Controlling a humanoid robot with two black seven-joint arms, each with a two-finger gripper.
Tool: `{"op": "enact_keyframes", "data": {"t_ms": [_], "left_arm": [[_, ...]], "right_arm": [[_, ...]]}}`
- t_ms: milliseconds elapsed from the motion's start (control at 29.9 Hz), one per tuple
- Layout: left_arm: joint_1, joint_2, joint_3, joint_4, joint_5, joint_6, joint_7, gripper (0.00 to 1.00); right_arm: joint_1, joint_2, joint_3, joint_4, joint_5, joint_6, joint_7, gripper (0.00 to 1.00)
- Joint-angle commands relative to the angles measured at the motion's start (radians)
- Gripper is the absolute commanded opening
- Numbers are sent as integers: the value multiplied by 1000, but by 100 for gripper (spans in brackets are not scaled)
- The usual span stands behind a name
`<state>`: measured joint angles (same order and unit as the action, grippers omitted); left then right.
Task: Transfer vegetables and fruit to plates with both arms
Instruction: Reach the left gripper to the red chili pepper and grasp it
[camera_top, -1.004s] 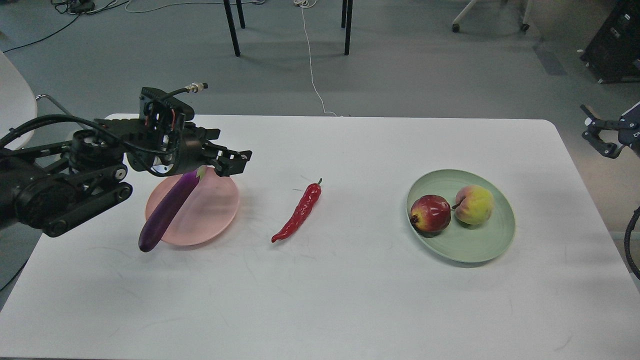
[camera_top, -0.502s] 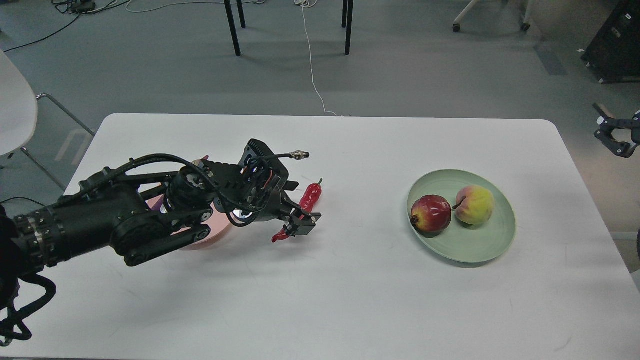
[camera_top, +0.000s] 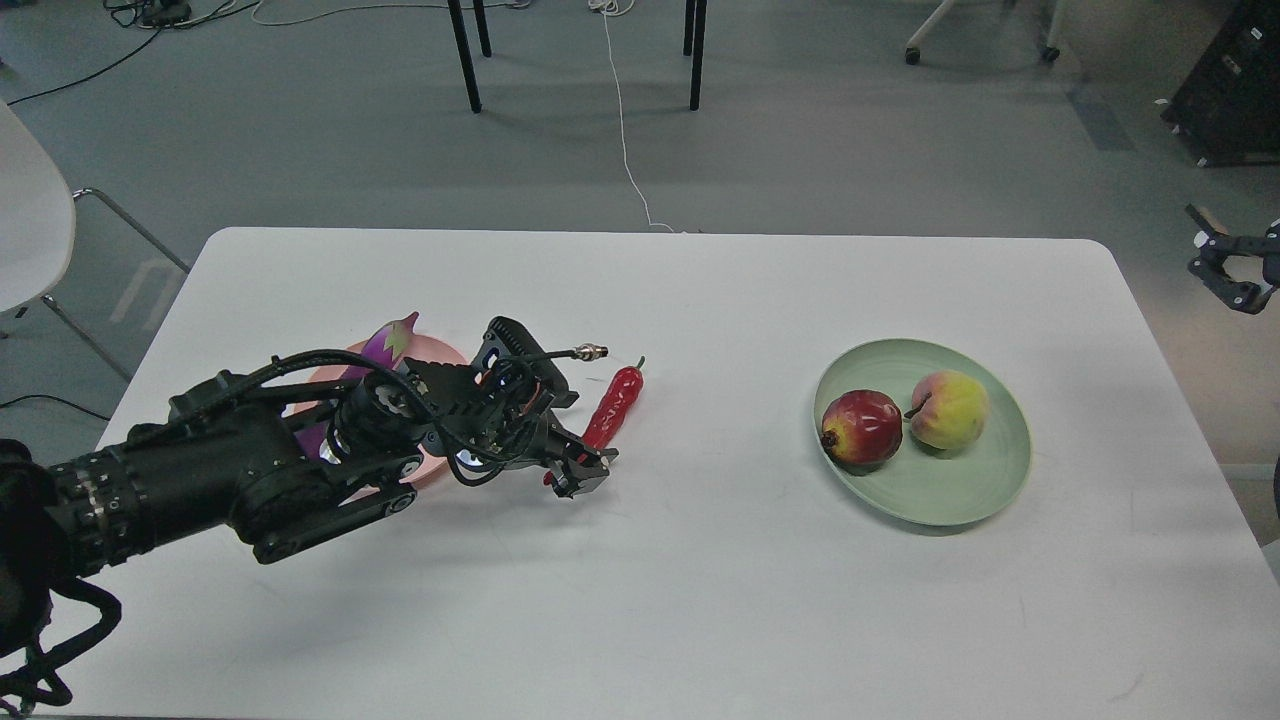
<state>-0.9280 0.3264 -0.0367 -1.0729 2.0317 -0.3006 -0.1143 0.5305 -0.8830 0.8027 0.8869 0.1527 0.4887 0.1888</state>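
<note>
L arm (camera_top: 230, 470) stretched low across, gripper (camera_top: 580, 470) angled down; R gripper (camera_top: 1228, 270) at far edge, fingers apart.

Looks like robotics lab / test room. Grey floor (camera_top: 850, 140), loose cables (camera_top: 180, 12) along far edge, white cord (camera_top: 622, 130) trailing across floor toward table. Black chair legs (camera_top: 575, 50), castor base (camera_top: 980, 35) at top right, black equipment rack (camera_top: 1235, 85) in corner. White table (camera_top: 700, 580) set up as staged workspace: fake produce on plates (camera_top: 925, 495), robot arm (camera_top: 250, 465) over it. No home or kitchen fittings visible.
</note>
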Motion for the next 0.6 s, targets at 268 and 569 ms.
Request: {"op": "enact_keyframes", "data": {"t_ms": [268, 569], "left_arm": [[15, -4, -2, 24, 7, -2, -2, 36], [-24, 40, -20, -56, -4, -5, -2, 23]], "right_arm": [[-1, -1, -2, 1, -1, 0, 0, 98], [-1, -1, -2, 0, -1, 0, 0, 98]]}}
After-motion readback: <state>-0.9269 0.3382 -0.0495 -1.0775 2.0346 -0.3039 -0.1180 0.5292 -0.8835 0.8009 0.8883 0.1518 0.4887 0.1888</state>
